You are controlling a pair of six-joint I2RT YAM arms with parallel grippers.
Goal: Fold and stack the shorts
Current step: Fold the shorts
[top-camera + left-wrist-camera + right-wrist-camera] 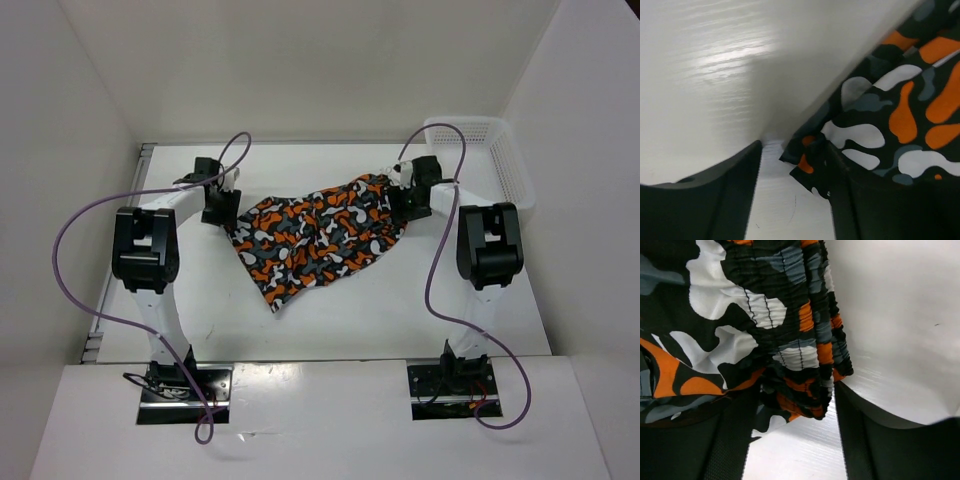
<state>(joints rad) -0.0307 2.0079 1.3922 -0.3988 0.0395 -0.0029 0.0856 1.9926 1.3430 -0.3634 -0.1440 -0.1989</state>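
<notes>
Orange-blotched shorts [320,235] span left hand [226,214] to right hand [400,198], corner pointing nearward.

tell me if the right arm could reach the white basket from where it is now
Probably yes: the basket sits close beside the right arm with nothing between, though the shorts lie between its open jaws.

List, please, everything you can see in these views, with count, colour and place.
shorts: one, orange, black, white and grey camouflage, spread mid-table between the grippers
basket: one, white mesh, at the table's far right corner
table: one, white
cables: two, purple, one looping along each arm
arms: two, white and black, bases at the near edge
left gripper: black, open, shorts corner between its fingers
right gripper: black, open, gathered waistband between its fingers
</notes>
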